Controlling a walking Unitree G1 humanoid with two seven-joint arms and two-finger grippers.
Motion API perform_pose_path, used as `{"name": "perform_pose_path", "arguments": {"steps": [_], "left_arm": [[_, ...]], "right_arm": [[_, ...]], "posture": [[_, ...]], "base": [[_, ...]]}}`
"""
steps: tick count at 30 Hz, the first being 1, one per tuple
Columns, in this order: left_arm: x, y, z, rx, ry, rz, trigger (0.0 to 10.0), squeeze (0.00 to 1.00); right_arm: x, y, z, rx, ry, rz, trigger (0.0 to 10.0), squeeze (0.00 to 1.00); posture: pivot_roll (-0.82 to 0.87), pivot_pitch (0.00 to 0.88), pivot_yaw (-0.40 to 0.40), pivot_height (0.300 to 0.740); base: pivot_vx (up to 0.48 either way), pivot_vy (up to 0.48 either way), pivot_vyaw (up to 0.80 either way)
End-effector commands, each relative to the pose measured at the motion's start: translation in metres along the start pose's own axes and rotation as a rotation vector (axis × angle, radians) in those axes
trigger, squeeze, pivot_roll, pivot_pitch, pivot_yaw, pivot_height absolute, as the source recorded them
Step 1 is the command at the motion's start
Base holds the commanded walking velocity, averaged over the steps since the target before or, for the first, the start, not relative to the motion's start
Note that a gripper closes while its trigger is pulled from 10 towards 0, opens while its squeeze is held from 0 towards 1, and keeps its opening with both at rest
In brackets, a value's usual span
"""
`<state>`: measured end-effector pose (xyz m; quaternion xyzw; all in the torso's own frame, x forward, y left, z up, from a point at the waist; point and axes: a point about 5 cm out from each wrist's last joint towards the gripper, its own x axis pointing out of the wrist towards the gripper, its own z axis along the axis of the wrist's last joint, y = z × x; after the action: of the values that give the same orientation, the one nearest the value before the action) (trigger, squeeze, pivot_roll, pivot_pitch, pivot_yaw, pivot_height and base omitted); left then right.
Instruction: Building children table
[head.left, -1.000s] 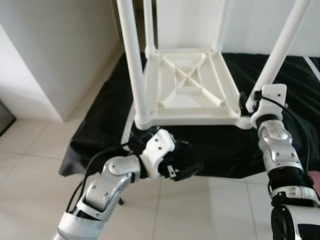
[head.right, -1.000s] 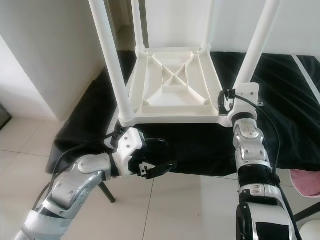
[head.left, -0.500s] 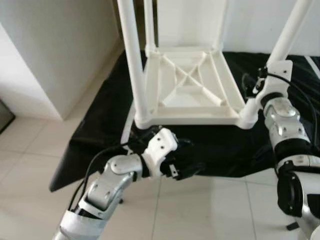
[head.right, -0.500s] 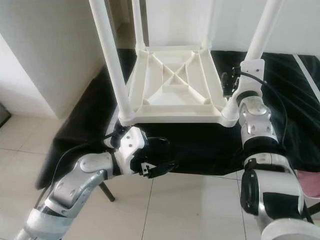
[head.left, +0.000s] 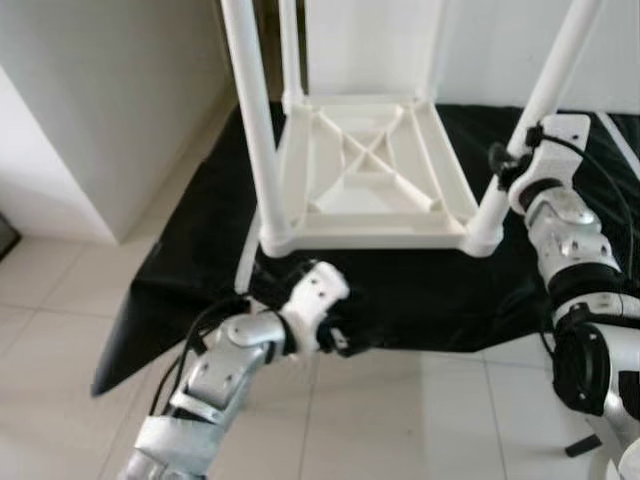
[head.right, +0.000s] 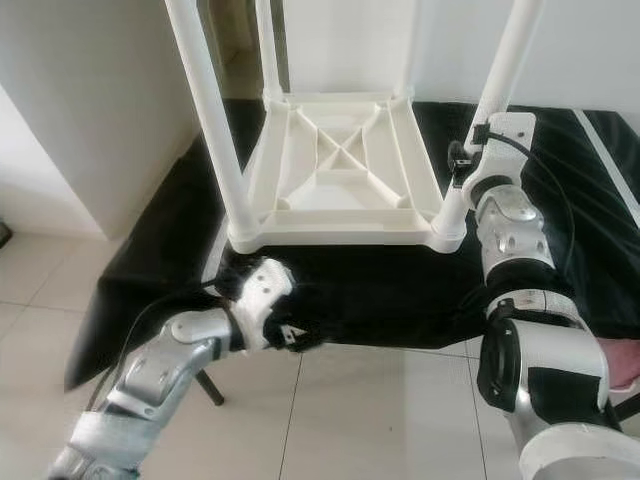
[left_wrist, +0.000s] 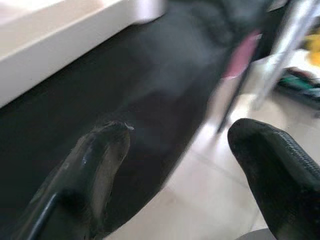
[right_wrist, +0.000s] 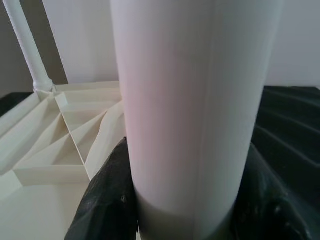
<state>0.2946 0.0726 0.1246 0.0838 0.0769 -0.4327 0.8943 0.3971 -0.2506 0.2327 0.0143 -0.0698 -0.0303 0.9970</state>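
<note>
- The white plastic children's table (head.left: 368, 170) lies upside down on a black cloth-covered surface (head.left: 200, 230), its ribbed underside facing up with an X-shaped brace in the middle.
- 4 round white legs stand up from its corners; the near-left leg (head.left: 250, 120) and the near-right leg (head.left: 545, 110) are closest to me, the other 2 rise at the far corners.
- My right gripper (right_wrist: 190, 200) is clamped around the near-right leg just above its corner socket; in the right wrist view 1 black finger (right_wrist: 107, 200) presses each side of the white tube.
- In the head views that right wrist sits beside the same leg, above the table's near-right corner.
- My left gripper (left_wrist: 175, 150) hovers in front of the near edge of the black cloth, below the table's near-left corner, touching nothing.
- Its 2 black fingers (left_wrist: 95, 165) stand well apart with only cloth and floor between them.
- The black cloth hangs over the front edge of its support, above the pale tiled floor (head.left: 60, 330).
- A white wall (head.left: 120, 90) rises to my left of the cloth.
- A pink object (left_wrist: 240, 55), too blurred to identify, shows in the left wrist view.
</note>
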Motion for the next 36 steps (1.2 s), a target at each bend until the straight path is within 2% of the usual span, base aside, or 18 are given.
{"name": "perform_pose_path", "arguments": {"steps": [1, 3, 4, 5, 8, 10, 12, 15, 16, 18, 21, 23, 24, 25, 29, 31, 34, 36], "left_arm": [[-0.002, 0.015, -0.002, -0.006, 0.024, 0.110, 10.0, 0.00], [-0.003, 0.037, -0.008, -0.072, 0.064, 0.210, 10.0, 0.00], [-0.003, 0.037, -0.008, -0.072, 0.064, 0.210, 10.0, 0.00], [-0.004, 0.048, -0.011, -0.103, 0.094, 0.270, 10.0, 0.00], [-0.004, 0.055, -0.013, -0.122, 0.113, 0.306, 10.0, 0.00], [-0.006, 0.077, -0.014, -0.153, 0.144, 0.397, 10.0, 0.00], [-0.006, 0.077, -0.014, -0.153, 0.144, 0.397, 10.0, 0.00], [-0.008, 0.094, -0.013, -0.149, 0.180, 0.442, 10.0, 0.00], [-0.008, 0.094, -0.013, -0.149, 0.180, 0.442, 10.0, 0.00], [-0.008, 0.101, -0.014, -0.140, 0.203, 0.473, 10.0, 0.00], [-0.009, 0.106, -0.013, -0.129, 0.213, 0.499, 10.0, 0.00], [-0.009, 0.117, -0.008, -0.119, 0.213, 0.551, 10.0, 0.00], [-0.009, 0.117, -0.008, -0.119, 0.213, 0.551, 10.0, 0.00], [-0.008, 0.125, 0.001, -0.108, 0.194, 0.581, 10.0, 0.00], [-0.007, 0.137, 0.020, -0.139, 0.132, 0.628, 10.0, 0.00], [-0.007, 0.148, 0.045, -0.197, 0.047, 0.669, 10.0, 0.00], [-0.006, 0.155, 0.068, -0.248, -0.039, 0.682, 10.0, 0.00], [-0.006, 0.155, 0.068, -0.248, -0.039, 0.682, 10.0, 0.00]], "right_arm": [[0.002, 0.008, -0.003, 0.117, 0.021, 0.028, 10.0, 0.00], [0.001, 0.005, -0.002, 0.251, 0.003, 0.010, 10.0, 0.00], [0.001, 0.005, -0.002, 0.251, 0.003, 0.010, 10.0, 0.00], [-0.001, 0.005, -0.002, 0.310, -0.007, 0.003, 10.0, 0.00], [-0.002, 0.004, -0.003, 0.343, -0.013, -0.001, 10.0, 0.00], [-0.009, 0.005, -0.007, 0.439, -0.041, -0.024, 10.0, 0.00], [-0.009, 0.005, -0.007, 0.439, -0.041, -0.024, 10.0, 0.00], [-0.022, 0.008, -0.013, 0.558, -0.079, -0.054, 10.0, 0.00], [-0.022, 0.008, -0.013, 0.558, -0.079, -0.054, 10.0, 0.00], [-0.031, 0.009, -0.016, 0.649, -0.103, -0.067, 10.0, 0.00], [-0.036, 0.009, -0.016, 0.690, -0.108, -0.066, 10.0, 0.00], [-0.049, 0.011, -0.020, 0.784, -0.109, -0.059, 10.0, 0.00], [-0.049, 0.011, -0.020, 0.784, -0.109, -0.059, 10.0, 0.00], [-0.058, 0.012, -0.024, 0.830, -0.103, -0.053, 10.0, 0.00], [-0.073, 0.013, -0.034, 0.855, -0.084, -0.048, 10.0, 0.00], [-0.088, 0.016, -0.048, 0.875, -0.034, -0.067, 10.0, 0.00], [-0.099, 0.019, -0.058, 0.888, 0.008, -0.073, 10.0, 0.00], [-0.099, 0.019, -0.058, 0.888, 0.008, -0.073, 10.0, 0.00]], "posture": [[0.02, 0.012, -0.005, 0.740], [0.01, 0.027, 0.001, 0.740], [0.01, 0.027, 0.001, 0.740], [0.00, 0.032, 0.005, 0.740], [0.00, 0.032, 0.005, 0.740], [-0.02, 0.045, 0.022, 0.740], [-0.02, 0.045, 0.022, 0.740], [-0.04, 0.050, 0.034, 0.740], [-0.04, 0.050, 0.034, 0.740], [-0.05, 0.057, 0.043, 0.740], [-0.05, 0.060, 0.047, 0.740], [-0.05, 0.064, 0.051, 0.740], [-0.05, 0.064, 0.051, 0.740], [-0.05, 0.066, 0.053, 0.740], [-0.05, 0.066, 0.053, 0.740], [-0.05, 0.066, 0.053, 0.740], [-0.05, 0.066, 0.053, 0.740], [-0.05, 0.066, 0.053, 0.740]], "base": [[0.000, 0.000, 0.00], [0.000, 0.000, 0.00], [0.000, 0.000, 0.00], [0.000, 0.000, 0.00], [0.000, 0.000, 0.00], [0.000, 0.000, 0.00], [0.000, 0.000, 0.00], [0.000, 0.000, 0.00], [0.000, 0.000, 0.00], [0.000, 0.000, 0.00], [0.000, 0.000, 0.00], [0.000, 0.000, 0.00], [0.000, 0.000, 0.00], [0.000, 0.000, 0.00], [0.000, 0.000, 0.00], [0.000, 0.000, 0.00], [0.000, 0.000, 0.00], [0.000, 0.000, 0.00]]}}
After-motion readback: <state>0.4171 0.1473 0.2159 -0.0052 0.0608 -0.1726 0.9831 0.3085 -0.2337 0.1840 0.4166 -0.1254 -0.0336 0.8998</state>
